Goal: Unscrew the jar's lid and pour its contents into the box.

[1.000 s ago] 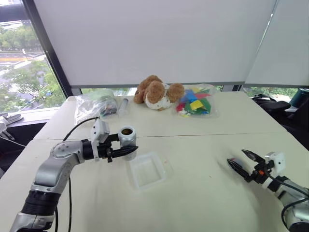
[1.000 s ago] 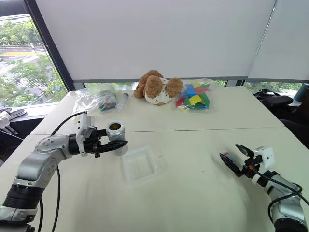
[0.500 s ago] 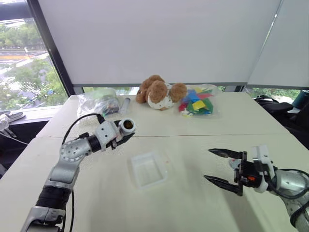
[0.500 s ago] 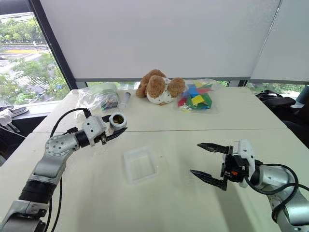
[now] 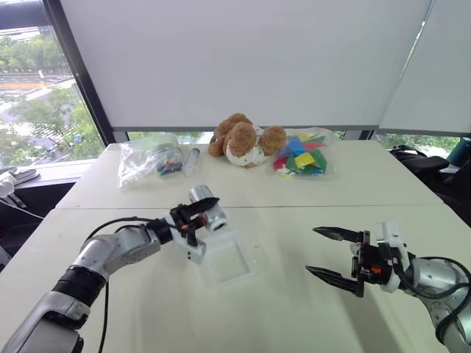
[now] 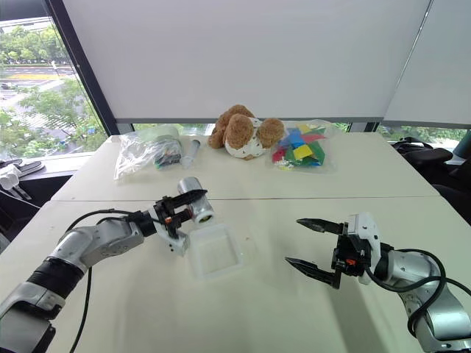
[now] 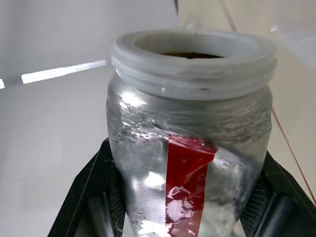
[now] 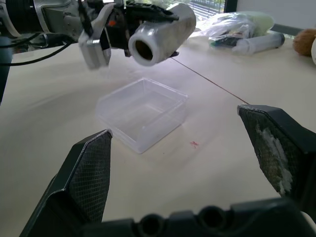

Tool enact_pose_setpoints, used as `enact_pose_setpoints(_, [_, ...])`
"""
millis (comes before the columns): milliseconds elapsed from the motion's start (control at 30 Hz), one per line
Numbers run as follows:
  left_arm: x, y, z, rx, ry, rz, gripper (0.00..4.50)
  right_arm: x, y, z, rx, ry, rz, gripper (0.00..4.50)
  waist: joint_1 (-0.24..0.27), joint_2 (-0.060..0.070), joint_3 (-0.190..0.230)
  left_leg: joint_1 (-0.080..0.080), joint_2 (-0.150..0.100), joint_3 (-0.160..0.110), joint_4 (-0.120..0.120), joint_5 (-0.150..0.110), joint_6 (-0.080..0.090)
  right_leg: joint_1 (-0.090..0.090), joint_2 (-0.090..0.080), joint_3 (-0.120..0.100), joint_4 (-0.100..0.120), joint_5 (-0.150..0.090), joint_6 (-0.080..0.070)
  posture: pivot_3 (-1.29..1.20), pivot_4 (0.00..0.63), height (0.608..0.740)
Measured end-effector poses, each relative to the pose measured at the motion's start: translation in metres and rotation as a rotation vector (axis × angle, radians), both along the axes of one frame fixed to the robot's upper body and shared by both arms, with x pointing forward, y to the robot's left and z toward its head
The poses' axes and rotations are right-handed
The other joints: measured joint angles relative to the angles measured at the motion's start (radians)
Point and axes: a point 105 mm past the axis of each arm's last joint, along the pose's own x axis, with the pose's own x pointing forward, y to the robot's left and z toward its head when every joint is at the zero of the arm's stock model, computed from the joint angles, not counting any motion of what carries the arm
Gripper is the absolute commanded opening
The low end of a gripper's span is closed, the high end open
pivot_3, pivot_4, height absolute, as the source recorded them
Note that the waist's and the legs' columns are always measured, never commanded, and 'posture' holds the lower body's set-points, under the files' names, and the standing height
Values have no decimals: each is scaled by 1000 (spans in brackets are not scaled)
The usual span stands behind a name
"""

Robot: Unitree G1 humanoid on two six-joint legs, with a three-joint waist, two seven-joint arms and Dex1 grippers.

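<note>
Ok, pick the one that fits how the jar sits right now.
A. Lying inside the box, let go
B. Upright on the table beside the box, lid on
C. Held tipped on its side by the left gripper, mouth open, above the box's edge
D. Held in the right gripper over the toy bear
C: the left gripper is shut on the jar, which lies about level with its uncapped mouth facing over the box; the right gripper is open and empty.

The jar base is cut off; the contents barely show.

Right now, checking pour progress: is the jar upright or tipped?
Tipped: the jar lies sideways in the left pincer, open mouth above the box.
</note>
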Motion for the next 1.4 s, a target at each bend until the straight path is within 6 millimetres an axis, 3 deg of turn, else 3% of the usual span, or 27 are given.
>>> enact_pose_setpoints(167, [10,5,2,114,-376,5,2167,0,3,-2,18,1,-19,4439,-1,0,0,0,0,0,1,0,0,0,0,0,2,0,1,0,150,740])
enact_pose_setpoints(333, [4,5,6,143,-576,-68,2167,0,4,-2,27,1,-29,4439,-1,-1,0,1,-1,0,1,0,0,-1,0,-1,7,0,1,0,150,740])
enact_pose_setpoints(567, [2,9,-5,169,-627,-91,2167,1,6,-4,37,9,-34,4439,-3,-1,0,1,-1,0,2,0,0,-2,0,-1,9,0,1,0,150,740])
enact_pose_setpoints(733, [0,9,2,100,-618,-88,2167,2,8,-6,44,14,-34,4439,-1,-2,0,1,-1,0,2,0,0,-2,-1,-1,9,0,1,0,150,740])
enact_pose_setpoints(800, [-4,5,6,28,-559,-100,2167,1,9,-7,45,16,-31,4439,-1,-2,0,1,-1,0,2,0,0,-2,-1,-1,9,0,1,0,150,740])
enact_pose_setpoints(900, [1,11,12,-147,-326,-23,2167,1,10,-7,46,18,-25,4439,-2,-2,0,1,-1,0,2,0,0,-2,-1,-1,9,0,1,0,150,740])
enact_pose_setpoints(1100, [25,59,31,-586,177,263,2167,0,14,-3,56,-4,9,4439,-6,-1,0,1,0,0,3,0,0,-3,-1,0,10,0,0,0,150,740])
enact_pose_setpoints(1267, [22,100,6,-1065,759,378,2167,1,24,4,79,-90,93,4439,-15,-1,0,1,0,0,4,0,0,-2,-1,0,11,0,0,0,150,740])
enact_pose_setpoints(1400, [10,134,-3,-1326,953,423,2167,2,37,7,110,-135,160,4439,-25,-1,0,2,0,-1,5,0,0,-2,-1,0,11,0,0,0,150,740])
